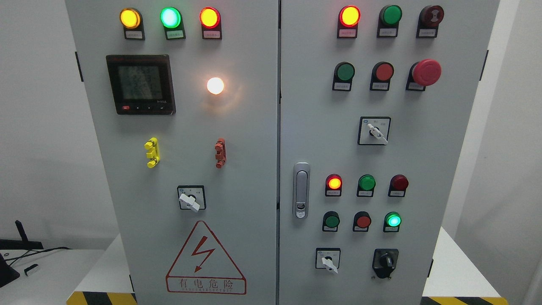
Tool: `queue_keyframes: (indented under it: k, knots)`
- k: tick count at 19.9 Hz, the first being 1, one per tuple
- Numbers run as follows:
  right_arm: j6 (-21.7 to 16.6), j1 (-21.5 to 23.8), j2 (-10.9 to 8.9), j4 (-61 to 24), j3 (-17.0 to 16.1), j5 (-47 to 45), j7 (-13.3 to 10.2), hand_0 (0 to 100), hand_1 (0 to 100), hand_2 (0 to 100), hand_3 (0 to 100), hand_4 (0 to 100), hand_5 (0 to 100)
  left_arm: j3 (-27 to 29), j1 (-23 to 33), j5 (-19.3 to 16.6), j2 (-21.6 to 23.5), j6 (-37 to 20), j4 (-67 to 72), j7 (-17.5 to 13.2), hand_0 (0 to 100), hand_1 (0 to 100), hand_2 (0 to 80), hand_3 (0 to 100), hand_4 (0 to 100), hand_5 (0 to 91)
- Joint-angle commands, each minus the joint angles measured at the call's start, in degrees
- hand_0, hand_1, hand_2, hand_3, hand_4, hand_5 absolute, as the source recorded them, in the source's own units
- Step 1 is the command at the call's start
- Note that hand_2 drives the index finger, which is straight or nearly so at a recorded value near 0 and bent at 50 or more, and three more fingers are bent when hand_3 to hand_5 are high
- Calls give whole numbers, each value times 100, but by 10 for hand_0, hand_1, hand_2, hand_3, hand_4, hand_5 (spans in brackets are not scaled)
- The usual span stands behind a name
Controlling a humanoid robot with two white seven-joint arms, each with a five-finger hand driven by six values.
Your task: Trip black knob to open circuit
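A grey cabinet [237, 178] is filling the frame. At upper left a digital meter [140, 84] is sitting beside a glowing white lamp [215, 85]. A red mushroom button [426, 72] is showing at upper right, a lightning warning sign [206, 260] at the bottom.

White walls [38, 127] — white table [63, 271]

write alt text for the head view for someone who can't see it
A grey two-door electrical cabinet fills the view, with the black knob at the lower right of its right door and no robot hand in sight. The doors carry indicator lamps, several lit, white selector switches, a red mushroom stop button, a digital meter and a red high-voltage warning triangle.
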Motion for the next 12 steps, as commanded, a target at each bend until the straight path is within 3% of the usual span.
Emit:
queue_keyframes:
  k: [1, 12]
  knots:
    - [33, 286, -271, -200, -44, -379, 56, 82, 0, 0, 118, 69, 101, 0, 0, 26, 5, -4, 0, 3, 120, 389, 0, 0, 0, 0]
    - [51, 207, -272, -165, -17, -432, 56, 60, 0, 0, 107, 59, 96, 0, 0, 26, 5, -4, 0, 3, 120, 389, 0, 0, 0, 0]
